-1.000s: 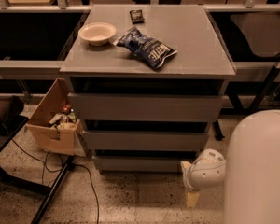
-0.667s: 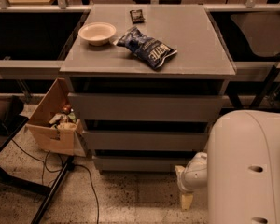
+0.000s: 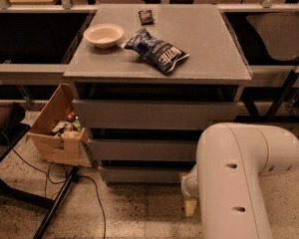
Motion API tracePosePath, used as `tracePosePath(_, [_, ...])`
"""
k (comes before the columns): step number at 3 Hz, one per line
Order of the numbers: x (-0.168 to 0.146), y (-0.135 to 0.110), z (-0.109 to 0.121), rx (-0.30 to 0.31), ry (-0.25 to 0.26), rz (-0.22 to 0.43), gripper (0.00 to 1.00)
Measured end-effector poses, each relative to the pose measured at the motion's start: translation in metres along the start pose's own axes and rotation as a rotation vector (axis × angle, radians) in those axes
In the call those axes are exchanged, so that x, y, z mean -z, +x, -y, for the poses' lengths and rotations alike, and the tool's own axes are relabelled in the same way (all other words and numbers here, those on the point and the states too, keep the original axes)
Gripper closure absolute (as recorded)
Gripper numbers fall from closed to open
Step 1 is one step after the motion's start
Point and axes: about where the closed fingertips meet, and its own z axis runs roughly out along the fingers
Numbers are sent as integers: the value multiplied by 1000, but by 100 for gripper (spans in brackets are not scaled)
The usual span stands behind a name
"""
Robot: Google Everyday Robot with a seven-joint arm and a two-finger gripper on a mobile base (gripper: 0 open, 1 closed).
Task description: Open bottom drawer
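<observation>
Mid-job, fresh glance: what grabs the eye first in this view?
The robot's big white arm fills the lower right, its gripper low beside the bottom drawer of the grey cabinet. On top lie a blue chip bag and a white bowl. A cardboard box sits on the floor at left.

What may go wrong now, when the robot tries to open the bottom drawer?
The gripper sits low near the floor, by the right end of the bottom drawer. Its front has no handle, so the grip may slip. The middle drawer looks alike and could be pulled instead.
</observation>
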Motion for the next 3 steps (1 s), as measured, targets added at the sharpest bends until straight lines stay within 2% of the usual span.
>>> tracePosePath(2, [-51,-2,57,-43,40,-32,0])
tracePosePath(3, [-65,-4,75,-59,50,-44,0])
